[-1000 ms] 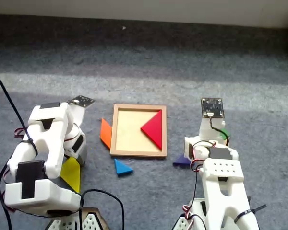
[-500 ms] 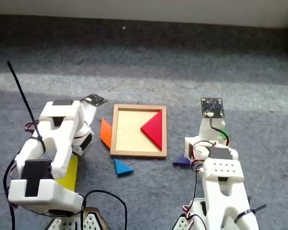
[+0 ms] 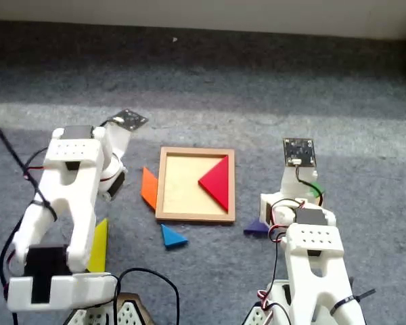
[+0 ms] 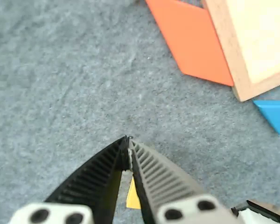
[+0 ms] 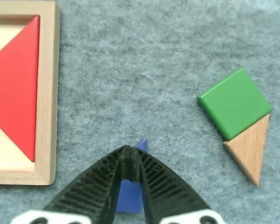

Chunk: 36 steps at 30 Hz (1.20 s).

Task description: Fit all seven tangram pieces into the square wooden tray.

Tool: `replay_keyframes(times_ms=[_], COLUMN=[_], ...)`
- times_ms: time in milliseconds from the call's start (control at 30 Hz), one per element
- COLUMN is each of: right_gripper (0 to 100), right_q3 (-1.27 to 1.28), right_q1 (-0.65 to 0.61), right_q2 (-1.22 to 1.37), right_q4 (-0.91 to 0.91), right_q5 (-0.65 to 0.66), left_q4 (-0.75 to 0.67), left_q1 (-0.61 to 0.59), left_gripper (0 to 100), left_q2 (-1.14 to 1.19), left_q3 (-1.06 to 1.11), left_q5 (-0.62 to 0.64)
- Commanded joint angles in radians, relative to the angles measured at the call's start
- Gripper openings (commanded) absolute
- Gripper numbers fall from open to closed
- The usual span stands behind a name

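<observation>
The wooden tray (image 3: 195,217) holds one piece, the red triangle (image 3: 218,181), at its right side. The orange parallelogram (image 3: 148,189) lies just beside the tray's left rim. The left gripper (image 4: 128,140) and the right gripper (image 5: 129,161) both have their fingers together, holding nothing.

Square wooden tray (image 3: 195,217) lies flat. Red triangle (image 3: 216,181) inside, against 3 o'clock wall. Orange parallelogram (image 3: 149,188) against rim at 9. Blue triangle (image 3: 171,236) near 7; yellow piece (image 3: 98,245) farther, 8. Purple piece (image 3: 256,228) at 4. Green square (image 5: 234,103) touching tan triangle (image 5: 249,148), 3.
</observation>
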Motion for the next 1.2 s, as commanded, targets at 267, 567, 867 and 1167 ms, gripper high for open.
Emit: replay_keyframes(times_ms=[267,567,867,1167], right_gripper=[0.9,0.9,0.9,0.9], right_q3=[-0.005,-0.004,-0.004,-0.004], right_q1=[0.012,0.012,0.012,0.012], right_q2=[-0.021,-0.019,-0.019,-0.019], right_q4=[-0.015,-0.015,-0.015,-0.015], right_q5=[0.011,0.011,0.011,0.011], left_q4=[0.086,0.098,-0.181,-0.284], left_q1=[-0.285,-0.556,-0.57,-0.427], left_gripper=[1,19,20,20], left_q2=[-0.463,-0.489,-0.483,-0.489], left_q3=[0.294,0.421,0.694,0.694], left_q5=[-0.023,-0.367,-0.56,-0.293])
